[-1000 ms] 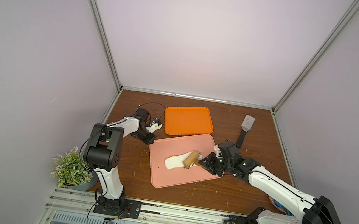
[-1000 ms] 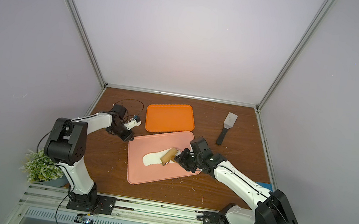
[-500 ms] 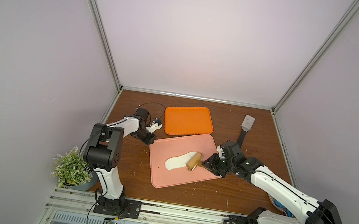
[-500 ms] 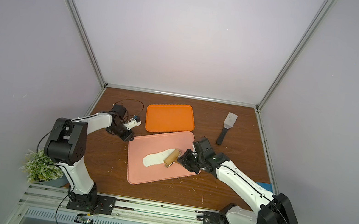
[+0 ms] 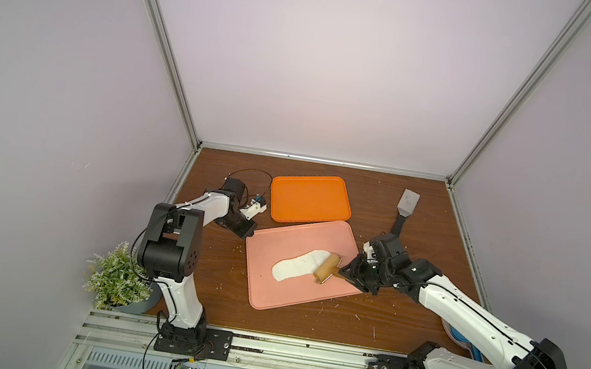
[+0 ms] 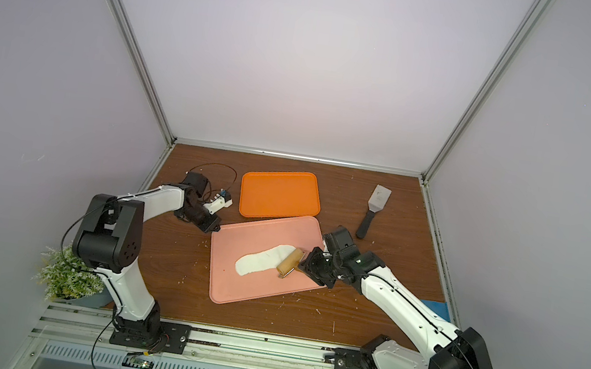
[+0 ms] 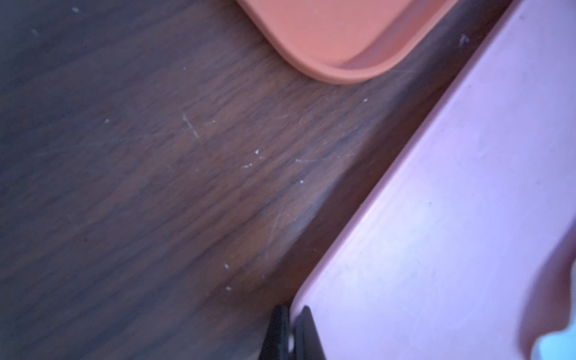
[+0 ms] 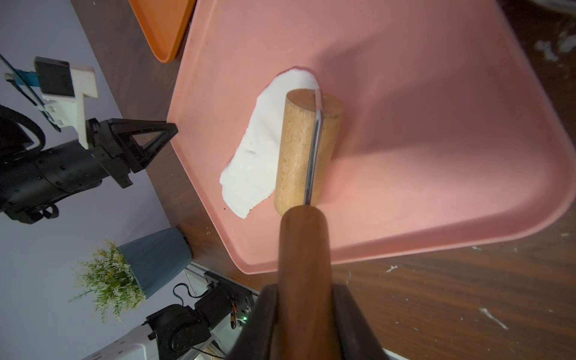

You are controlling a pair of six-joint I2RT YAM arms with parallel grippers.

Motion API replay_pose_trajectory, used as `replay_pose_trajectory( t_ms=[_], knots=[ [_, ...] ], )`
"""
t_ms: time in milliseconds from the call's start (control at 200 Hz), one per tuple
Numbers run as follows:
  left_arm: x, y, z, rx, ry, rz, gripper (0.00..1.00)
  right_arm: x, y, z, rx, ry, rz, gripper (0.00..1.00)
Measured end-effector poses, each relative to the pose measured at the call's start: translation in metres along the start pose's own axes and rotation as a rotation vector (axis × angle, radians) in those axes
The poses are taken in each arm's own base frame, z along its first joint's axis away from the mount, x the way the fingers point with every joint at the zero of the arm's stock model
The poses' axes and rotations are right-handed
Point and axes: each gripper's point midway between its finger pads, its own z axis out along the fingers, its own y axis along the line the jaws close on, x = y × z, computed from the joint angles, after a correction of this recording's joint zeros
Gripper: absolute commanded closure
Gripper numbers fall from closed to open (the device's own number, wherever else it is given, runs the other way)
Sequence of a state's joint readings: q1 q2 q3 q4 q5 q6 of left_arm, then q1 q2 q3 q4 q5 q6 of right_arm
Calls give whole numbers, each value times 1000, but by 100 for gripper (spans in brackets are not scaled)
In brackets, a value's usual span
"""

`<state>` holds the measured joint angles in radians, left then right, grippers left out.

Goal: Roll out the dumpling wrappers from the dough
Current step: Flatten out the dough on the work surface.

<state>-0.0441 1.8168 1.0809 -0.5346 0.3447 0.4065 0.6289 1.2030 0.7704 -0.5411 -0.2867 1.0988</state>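
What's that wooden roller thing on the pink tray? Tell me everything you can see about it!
The roller has a pale wooden drum, a thin metal bar arching over it, and a darker brown wooden handle. It lies on the pink tray, its drum resting on one end of the flattened white dough. The right gripper is closed on the handle. Nothing else touches it.

In both top views we look steeply down from high up over the whole table (image 5: 404,321). Our left wrist camera sits close above the wood, the pink tray (image 7: 436,249) just beside the left fingertips (image 7: 307,336). Our right wrist camera looks ahead of the right fingers (image 8: 352,327) along the roller (image 8: 299,162). All views share that tray and the orange tray (image 7: 327,31).
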Motion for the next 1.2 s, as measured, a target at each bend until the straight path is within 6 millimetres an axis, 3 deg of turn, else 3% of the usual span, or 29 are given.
replay_pose_trajectory(
  t_ms=[265,545,821,1056,1196],
  knots=[
    [0,0,0,0,0,0,100,-6,-11,-8,57,-18,32,100],
    [0,0,0,3,-2,-1,100,-18,-16,-29,150,-69,34,100],
    [0,0,0,12,-6,-5,100,-22,18,-34,117,-59,-90,100],
    [0,-1,0,15,-7,-6,100,-31,76,-59,-41,-118,-166,100],
    [0,-1,0,15,-8,-6,100,-31,89,-58,-91,-137,-180,100]
  ],
)
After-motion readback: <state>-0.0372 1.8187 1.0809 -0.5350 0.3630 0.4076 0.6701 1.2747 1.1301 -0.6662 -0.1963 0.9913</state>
